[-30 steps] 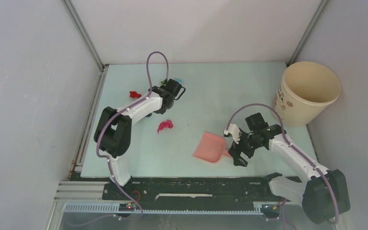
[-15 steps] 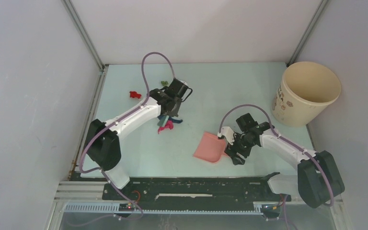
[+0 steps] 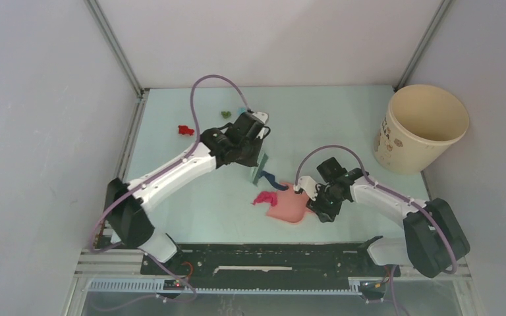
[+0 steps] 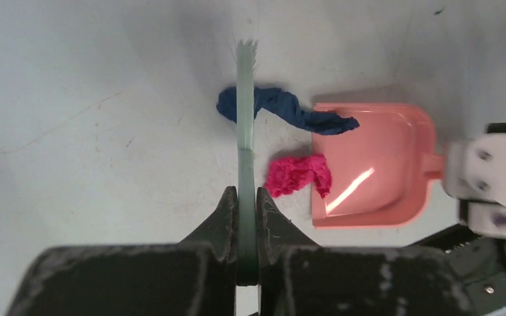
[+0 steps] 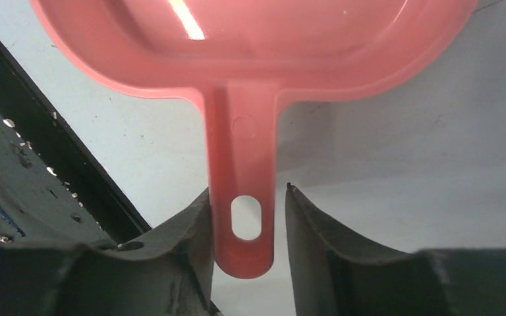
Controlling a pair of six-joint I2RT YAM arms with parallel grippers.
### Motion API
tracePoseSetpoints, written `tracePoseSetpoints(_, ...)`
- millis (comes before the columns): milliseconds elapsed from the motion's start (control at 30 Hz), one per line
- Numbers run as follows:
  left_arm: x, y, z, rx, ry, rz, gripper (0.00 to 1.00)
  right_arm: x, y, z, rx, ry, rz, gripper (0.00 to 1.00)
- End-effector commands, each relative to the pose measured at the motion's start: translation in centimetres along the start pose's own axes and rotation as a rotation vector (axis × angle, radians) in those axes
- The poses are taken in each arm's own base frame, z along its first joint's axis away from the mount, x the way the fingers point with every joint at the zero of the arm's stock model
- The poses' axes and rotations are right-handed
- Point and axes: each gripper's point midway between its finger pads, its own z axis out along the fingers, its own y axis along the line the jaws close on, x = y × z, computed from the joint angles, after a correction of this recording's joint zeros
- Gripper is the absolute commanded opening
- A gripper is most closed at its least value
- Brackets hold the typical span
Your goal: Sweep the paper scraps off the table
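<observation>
My left gripper (image 4: pixel 246 191) is shut on a thin teal-green brush (image 4: pixel 245 99), seen edge-on with its bristles lifted off the table (image 3: pixel 329 118). A dark blue paper scrap (image 4: pixel 290 108) lies beneath the brush and reaches the lip of the salmon-pink dustpan (image 4: pixel 375 164). A magenta scrap (image 4: pixel 296 174) sits at the pan's mouth. Red (image 3: pixel 185 130) and green (image 3: pixel 225 114) scraps lie far back left. My right gripper (image 5: pixel 247 191) straddles the dustpan handle (image 5: pixel 244 164): its left finger touches it, and a narrow gap shows at the right finger.
A tall beige bin stands at the back right corner. The black rail of the arm bases (image 3: pixel 263 257) runs along the near edge, just in front of the dustpan (image 3: pixel 288 209). Grey walls enclose the table.
The left arm swept the brush right and nearer, pushing the magenta and dark blue scraps up to the dustpan's mouth. The right gripper moved onto the handle and its jaws narrowed.
</observation>
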Motion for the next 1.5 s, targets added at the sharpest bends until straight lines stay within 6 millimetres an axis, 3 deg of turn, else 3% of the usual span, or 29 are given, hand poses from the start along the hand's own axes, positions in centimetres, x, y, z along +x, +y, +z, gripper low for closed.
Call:
tracePoseSetpoints(0, -2.2, 1.2, -6.1, 0.004, -0.146, -0.036, 0.00, -1.2, -0.5, -0.2, 0.018, -0.007, -0.002, 0.41)
tracePoseSetpoints(200, -2.0, 6.0, -7.1, -0.212, -0.144, 0.020, 0.00, -1.2, -1.6, -0.8, 0.087, 0.019, 0.018, 0.26)
tracePoseSetpoints(333, -1.8, 8.2, -5.9, -0.363, -0.089, 0.082, 0.00, -0.7, -2.3, -1.4, 0.140, 0.044, 0.024, 0.23)
tracePoseSetpoints(433, -1.4, 8.6, -4.1, -0.408, -0.040, 0.118, 0.00, -0.5, -2.3, -1.6, 0.147, 0.059, 0.028, 0.22)
tracePoseSetpoints(600, 0.4, 7.1, -0.5, -0.356, 0.080, 0.139, 0.00, -0.8, -2.1, -1.5, 0.127, 0.071, 0.043, 0.21)
tracePoseSetpoints(700, 1.6, 3.8, 0.5, -0.171, 0.135, 0.101, 0.00, -0.9, -1.8, -1.2, 0.114, 0.080, 0.041, 0.21)
tracePoseSetpoints(967, 1.0, -4.6, -1.6, 0.256, 0.119, -0.019, 0.00, -1.2, -1.5, -0.7, 0.097, 0.088, 0.036, 0.20)
tracePoseSetpoints(1100, -0.2, -6.9, -3.1, 0.373, 0.104, -0.047, 0.00, -1.2, -1.4, -0.6, 0.093, 0.091, 0.036, 0.19)
tracePoseSetpoints(1267, -1.8, -6.3, -4.3, 0.339, 0.062, -0.031, 0.00, -1.3, -1.4, -0.6, 0.093, 0.086, 0.041, 0.19)
tracePoseSetpoints(1467, -6.4, -0.3, -6.4, 0.018, -0.067, 0.042, 0.00, -1.3, -1.3, -0.8, 0.086, 0.073, 0.049, 0.19)
